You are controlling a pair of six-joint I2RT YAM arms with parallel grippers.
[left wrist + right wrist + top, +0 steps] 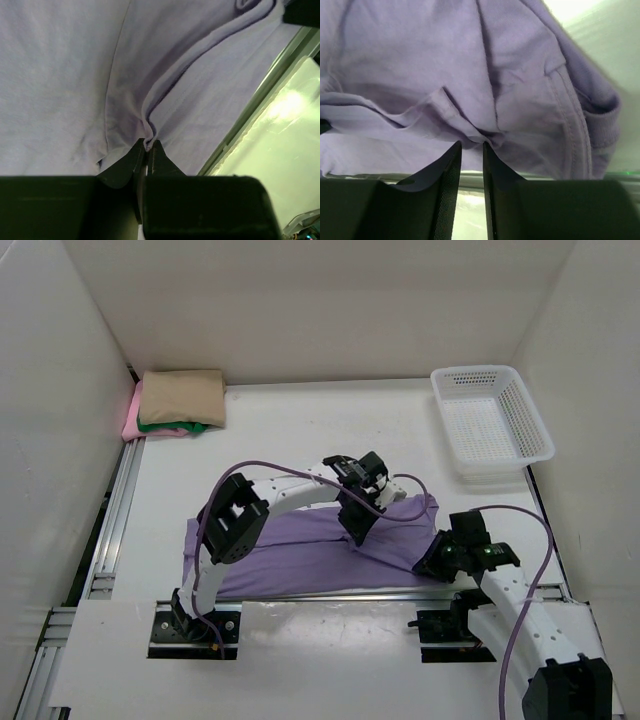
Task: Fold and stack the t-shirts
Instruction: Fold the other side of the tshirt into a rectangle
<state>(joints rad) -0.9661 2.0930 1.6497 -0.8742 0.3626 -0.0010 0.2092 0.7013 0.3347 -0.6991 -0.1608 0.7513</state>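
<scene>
The lavender t-shirt [300,550] lies spread along the near part of the table, creased and partly folded. My left gripper [357,530] sits over its middle right and is shut on a pinched ridge of the lavender cloth [60,75], which shows between the fingertips of the left gripper [148,145]. My right gripper [435,562] is at the shirt's right end near the collar. In the right wrist view the right gripper [472,145] has its jaws apart, with a fold of the shirt [420,65] resting just past the tips. A folded stack stands at the back left: tan t-shirt [182,398] on top, green [182,427] and pink [133,422] beneath.
A white mesh basket [490,425] stands at the back right. A metal rail [250,115] runs along the table's near edge just beside the shirt. White walls enclose the table on the left, back and right.
</scene>
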